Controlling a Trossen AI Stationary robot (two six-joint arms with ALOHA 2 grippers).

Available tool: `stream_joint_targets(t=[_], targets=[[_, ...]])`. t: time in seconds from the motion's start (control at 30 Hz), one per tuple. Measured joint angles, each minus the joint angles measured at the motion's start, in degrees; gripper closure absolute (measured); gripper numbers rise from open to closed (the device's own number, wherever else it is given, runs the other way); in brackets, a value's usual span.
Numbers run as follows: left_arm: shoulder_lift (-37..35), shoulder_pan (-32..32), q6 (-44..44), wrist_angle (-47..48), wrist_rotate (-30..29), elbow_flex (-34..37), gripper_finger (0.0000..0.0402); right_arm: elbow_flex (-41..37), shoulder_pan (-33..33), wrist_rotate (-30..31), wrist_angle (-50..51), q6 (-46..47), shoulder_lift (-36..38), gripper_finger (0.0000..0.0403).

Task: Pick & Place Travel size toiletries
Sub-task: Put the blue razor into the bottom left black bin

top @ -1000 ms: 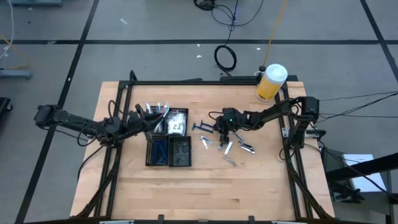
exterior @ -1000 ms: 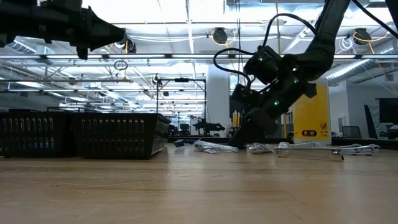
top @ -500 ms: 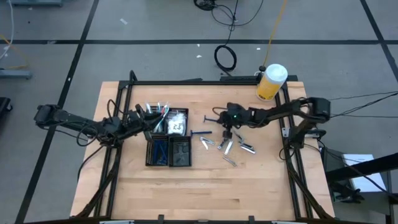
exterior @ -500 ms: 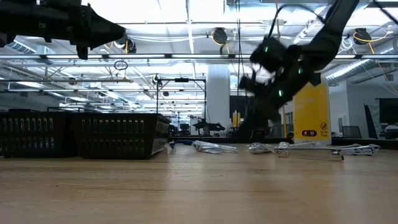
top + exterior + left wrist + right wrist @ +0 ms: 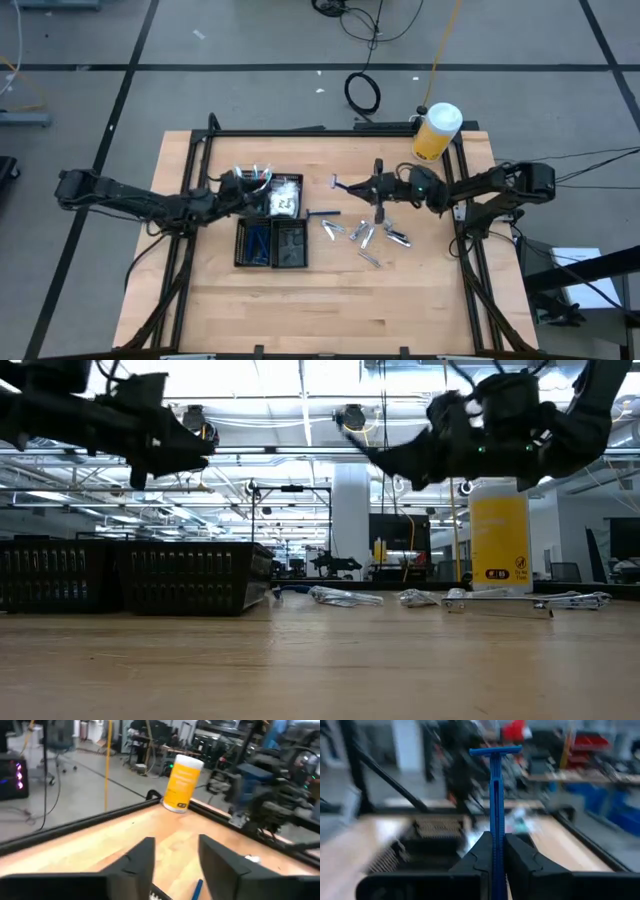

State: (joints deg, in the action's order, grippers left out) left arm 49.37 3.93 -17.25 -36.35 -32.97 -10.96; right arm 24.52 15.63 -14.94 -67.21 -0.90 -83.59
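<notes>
Blue razor [image 5: 345,184] is clamped in my right gripper [image 5: 368,186], lifted clear of the wood in the high view; one more blue razor [image 5: 320,213] lies beside the black tray [image 5: 270,262], roughly five silvery pieces [image 5: 366,240] sit loose, and one yellow jar [image 5: 436,132] stands at the corner. My left gripper [image 5: 240,190] hovers over the tray's far compartments. In the low view both arms ride high. My left wrist view shows my fingers [image 5: 145,857] parted, holding nothing. My right wrist view shows the razor [image 5: 495,795] pinched by its handle's end only, so it could swivel or slip if I swing fast.
</notes>
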Motion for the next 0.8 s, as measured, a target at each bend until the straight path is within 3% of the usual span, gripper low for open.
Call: stream_joint_targets(t=[0.17, 0.33, 0.8], targets=[[9.8, -3.1, -0.1, -9.9, 4.0, -0.3, 0.0175, -0.4, -1.8, -3.2, -4.1, 2.3, -0.1, 0.0384], [20.5, -4.7, 3.3, -19.4, 13.4, -4.9, 0.0138, -0.4, -3.5, -3.3, -4.1, 1.7, -0.1, 0.0384], [44.9, -4.8, 18.4, -20.6, 28.3, -30.8, 0.0160, -0.4, -4.8, -3.2, -4.6, 1.7, 0.0, 0.0384]])
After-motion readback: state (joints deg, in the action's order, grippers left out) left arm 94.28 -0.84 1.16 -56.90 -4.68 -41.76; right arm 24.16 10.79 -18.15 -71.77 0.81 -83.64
